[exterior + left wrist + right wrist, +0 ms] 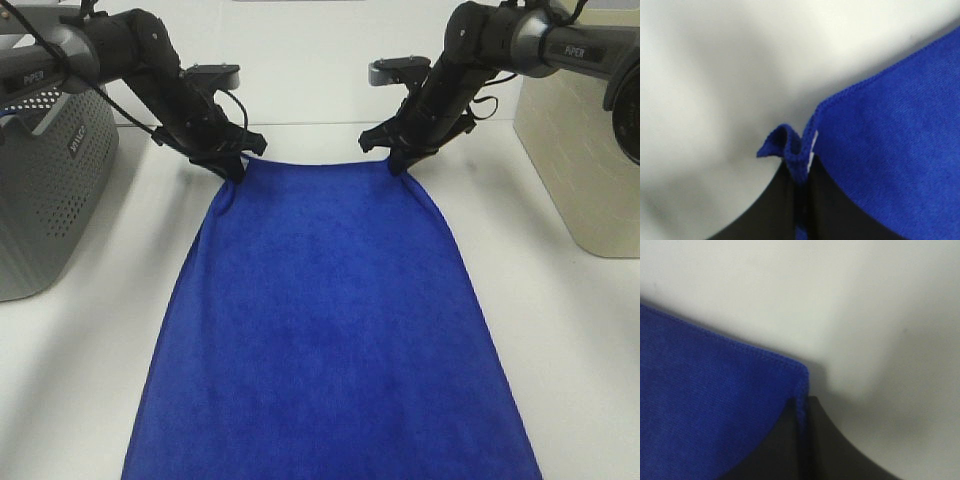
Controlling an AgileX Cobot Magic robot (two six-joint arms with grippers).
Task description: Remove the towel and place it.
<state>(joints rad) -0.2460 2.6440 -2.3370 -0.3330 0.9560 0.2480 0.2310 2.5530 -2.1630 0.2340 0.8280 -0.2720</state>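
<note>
The royal-blue towel (325,330) lies spread on the white table (560,330), running from the far middle to the near edge. My left gripper (234,163) is shut on its far left corner. The left wrist view shows the pinched corner (790,145) with a small white tag (813,145) beside the black fingers (780,200). My right gripper (398,160) is shut on the far right corner. The right wrist view shows that corner (795,375) clamped between the dark fingers (825,440). The towel's far edge stretches between both grippers.
A grey perforated basket (45,190) stands at the left edge of the table. A beige box-like container (585,150) stands at the right. The towel's near end runs out of view at the bottom.
</note>
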